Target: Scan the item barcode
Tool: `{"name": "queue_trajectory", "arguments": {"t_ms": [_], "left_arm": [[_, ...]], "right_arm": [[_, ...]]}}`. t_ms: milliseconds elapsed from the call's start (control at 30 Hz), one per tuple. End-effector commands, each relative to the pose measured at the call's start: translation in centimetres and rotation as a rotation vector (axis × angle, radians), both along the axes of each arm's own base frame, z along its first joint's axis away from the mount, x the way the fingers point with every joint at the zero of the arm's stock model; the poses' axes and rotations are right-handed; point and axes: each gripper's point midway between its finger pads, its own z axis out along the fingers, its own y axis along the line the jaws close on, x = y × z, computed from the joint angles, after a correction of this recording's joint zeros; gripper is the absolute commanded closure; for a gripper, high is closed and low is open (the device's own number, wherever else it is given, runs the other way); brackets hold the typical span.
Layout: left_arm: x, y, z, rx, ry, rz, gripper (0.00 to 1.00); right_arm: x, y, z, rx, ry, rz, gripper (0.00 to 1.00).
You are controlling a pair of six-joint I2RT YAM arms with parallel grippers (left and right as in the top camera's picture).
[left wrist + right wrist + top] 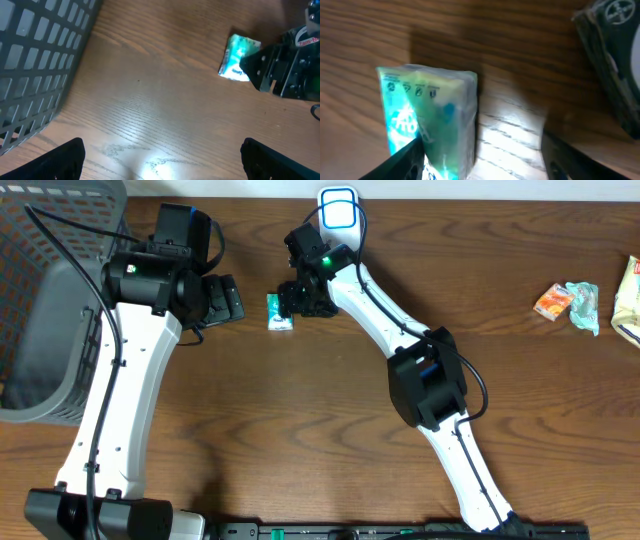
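Right, we're at the pick-up. The small teal-and-white packet lies flat on the worktop, near the far edge and between the two arms, and the right pincer is low over it.

From the right wrist camera, the jaws stand partly apart. One finger is against the packet's near side, perhaps touching it, though I can't say for sure. The other finger is well clear, with bare wood between it and the packet. So that's released, nothing gripped yet.

To do this well, I'd shift the pincer so the packet sits midway between the jaws, then pinch it across its narrow sides. It looks soft and crinkly, so a firm squeeze could buckle the printed face. The barcode needs to stay flat and uncovered for the white device at the far edge, which is likely the scanner.

The left pincer hangs wide open beside the grey basket, holding nothing.
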Motion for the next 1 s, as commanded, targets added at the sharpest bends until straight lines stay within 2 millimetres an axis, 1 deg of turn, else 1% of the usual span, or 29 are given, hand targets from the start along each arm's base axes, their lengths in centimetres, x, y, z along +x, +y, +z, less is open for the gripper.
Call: {"name": "queue_trajectory", "arguments": {"t_ms": [0, 67, 100, 133, 200, 267, 300, 333, 433, 467, 533, 567, 633, 667, 733, 767, 800, 867, 900, 967], "left_arm": [[0.0, 0.3, 0.5, 0.014, -0.014, -0.002, 0.02], [0.0, 0.3, 0.5, 0.014, -0.014, -0.002, 0.02], [0.0, 0.3, 0.5, 0.014, -0.014, -0.002, 0.02], [0.0, 0.3, 0.5, 0.014, -0.014, -0.002, 0.02], [0.0, 0.3, 0.5, 0.013, -0.014, -0.002, 0.02], [0.0, 0.3, 0.5, 0.014, -0.014, -0.002, 0.02], [0.0, 0.3, 0.5, 0.014, -0.014, -0.002, 0.02], [0.0, 0.3, 0.5, 0.014, -0.014, -0.002, 0.02], [0.0, 0.3, 0.5, 0.014, -0.014, -0.002, 0.02], [0.0, 0.3, 0.5, 0.014, -0.014, -0.002, 0.02], [0.0, 0.3, 0.5, 0.014, -0.014, -0.002, 0.02], [0.0, 0.3, 0.5, 0.014, -0.014, -0.002, 0.02], [0.0, 0.3, 0.5, 0.014, -0.014, -0.002, 0.02], [0.0, 0.3, 0.5, 0.014, -0.014, -0.002, 0.02], [0.0, 0.3, 0.5, 0.014, -0.014, -0.002, 0.02], [0.0, 0.3, 0.5, 0.014, -0.014, -0.002, 0.02], [0.0, 0.3, 0.5, 0.014, -0.014, -0.002, 0.02], [0.0, 0.3, 0.5, 0.013, -0.014, -0.002, 0.02], [0.0, 0.3, 0.5, 0.014, -0.014, -0.002, 0.02], [0.0, 0.3, 0.5, 0.014, -0.014, -0.002, 0.02]], "right_arm": [[-0.4, -3.1, -2.3, -0.172, 0.013, -0.043, 0.33], [-1.1, -4.6, -2.3, -0.236, 0.035, -0.053, 0.34], [-1.8, -5.9, -2.2, -0.29, 0.059, -0.059, 0.38], [-2.1, -6.7, -2.1, -0.323, 0.073, -0.062, 0.39], [-3.3, -9.5, -1.5, -0.43, 0.114, -0.074, 0.43], [-4.4, -12.2, -0.7, -0.541, 0.152, -0.091, 0.44], [-5.1, -14.1, 0.1, -0.62, 0.168, -0.102, 0.44], [-5.5, -15.4, 0.7, -0.678, 0.176, -0.113, 0.44], [-6.6, -18.3, 2.9, -0.805, 0.195, -0.139, 0.44], [-6.9, -18.9, 3.7, -0.827, 0.204, -0.138, 0.43], [-7.2, -19.5, 4.9, -0.826, 0.211, -0.146, 0.43], [-7.2, -19.4, 5.4, -0.798, 0.208, -0.148, 0.43], [-6.8, -18.7, 6.2, -0.731, 0.195, -0.123, 0.42], [-6.5, -17.8, 7.2, -0.649, 0.174, -0.097, 0.41], [-5.7, -16.8, 8.6, -0.55, 0.132, -0.072, 0.4], [-5.4, -16.6, 9.2, -0.519, 0.115, -0.062, 0.4], [-4.8, -16.4, 10.4, -0.46, 0.08, -0.044, 0.39], [-4.2, -16.4, 11.7, -0.397, 0.05, -0.003, 0.37], [-4.0, -16.4, 12.4, -0.351, 0.037, 0.038, 0.33], [-3.7, -16.6, 12.6, -0.296, 0.035, 0.108, 0.31]]}}
